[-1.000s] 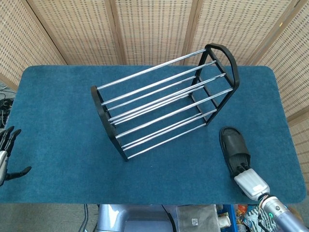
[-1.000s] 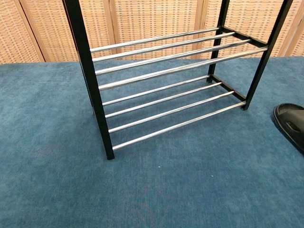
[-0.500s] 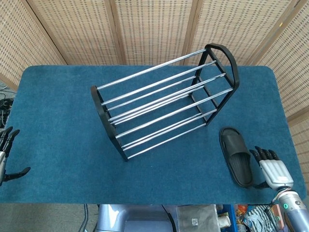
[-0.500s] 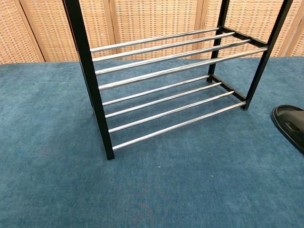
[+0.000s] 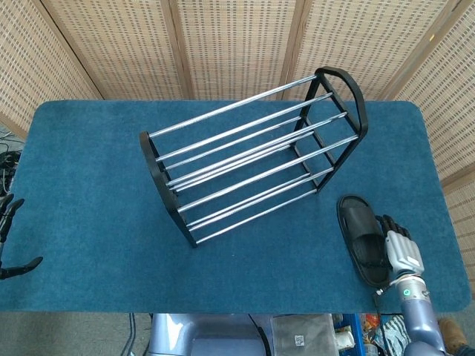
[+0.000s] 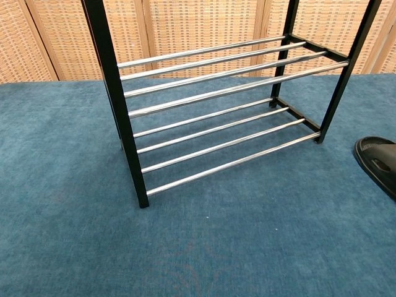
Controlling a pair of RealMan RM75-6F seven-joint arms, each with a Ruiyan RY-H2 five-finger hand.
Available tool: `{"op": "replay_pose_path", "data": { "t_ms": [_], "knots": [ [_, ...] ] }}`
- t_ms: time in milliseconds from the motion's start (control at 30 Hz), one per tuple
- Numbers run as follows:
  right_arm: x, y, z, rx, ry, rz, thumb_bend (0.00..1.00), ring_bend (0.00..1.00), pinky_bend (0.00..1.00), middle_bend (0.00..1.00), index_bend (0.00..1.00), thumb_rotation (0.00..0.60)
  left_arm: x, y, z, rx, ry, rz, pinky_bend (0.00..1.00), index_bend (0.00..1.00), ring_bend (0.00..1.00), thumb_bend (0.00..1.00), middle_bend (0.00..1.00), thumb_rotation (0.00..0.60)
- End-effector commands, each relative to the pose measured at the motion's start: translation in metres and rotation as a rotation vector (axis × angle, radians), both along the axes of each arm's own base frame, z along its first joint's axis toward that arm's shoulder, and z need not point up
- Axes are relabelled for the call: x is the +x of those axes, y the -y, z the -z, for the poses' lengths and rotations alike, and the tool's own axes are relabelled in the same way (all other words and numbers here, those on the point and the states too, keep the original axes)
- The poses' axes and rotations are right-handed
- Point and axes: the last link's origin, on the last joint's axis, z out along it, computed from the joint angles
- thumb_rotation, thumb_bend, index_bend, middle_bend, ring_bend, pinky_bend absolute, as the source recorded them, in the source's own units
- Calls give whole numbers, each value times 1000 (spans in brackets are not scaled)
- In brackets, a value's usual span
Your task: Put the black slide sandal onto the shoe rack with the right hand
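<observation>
The black slide sandal [image 5: 361,237] lies flat on the blue table cover, in front of and to the right of the shoe rack [image 5: 252,156]. Only its toe end [image 6: 377,159] shows at the right edge of the chest view, in front of the rack [image 6: 216,124]. My right hand [image 5: 398,248] is beside the sandal's right edge, its dark fingers [image 5: 390,226] stretched out along it and holding nothing. I cannot tell whether they touch it. My left hand [image 5: 9,237] barely shows at the far left edge, fingers apart and empty.
The rack has three tiers of chrome bars and black end frames, and stands slanted across the middle of the blue table cover [image 5: 89,185]. Woven screens [image 5: 237,44] close off the back. The table's front edge runs just below the right hand.
The right hand came off the sandal's heel, swung out to the right, and now lies closer against the sandal's right side. The left hand hardly moved.
</observation>
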Motion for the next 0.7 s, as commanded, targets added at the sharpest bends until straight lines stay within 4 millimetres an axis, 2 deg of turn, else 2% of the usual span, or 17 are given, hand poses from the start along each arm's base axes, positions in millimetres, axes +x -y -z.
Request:
{"op": "replay_pose_path", "data": {
  "t_ms": [33, 267, 700],
  "knots": [
    [-2, 5, 16, -31, -44, 49, 0, 0, 0, 0, 0, 600, 0, 0, 0, -3, 0, -1, 0, 0, 0, 106, 0, 600],
    [-13, 2, 34, -47, -30, 126, 0, 0, 0, 0, 0, 600, 0, 0, -1, -3, 2, 0, 0, 0, 0, 106, 0, 600],
    [-30, -3, 37, -22, -25, 187, 0, 0, 0, 0, 0, 600, 0, 0, 1, -6, -2, -2, 0, 0, 0, 106, 0, 600]
  ]
}}
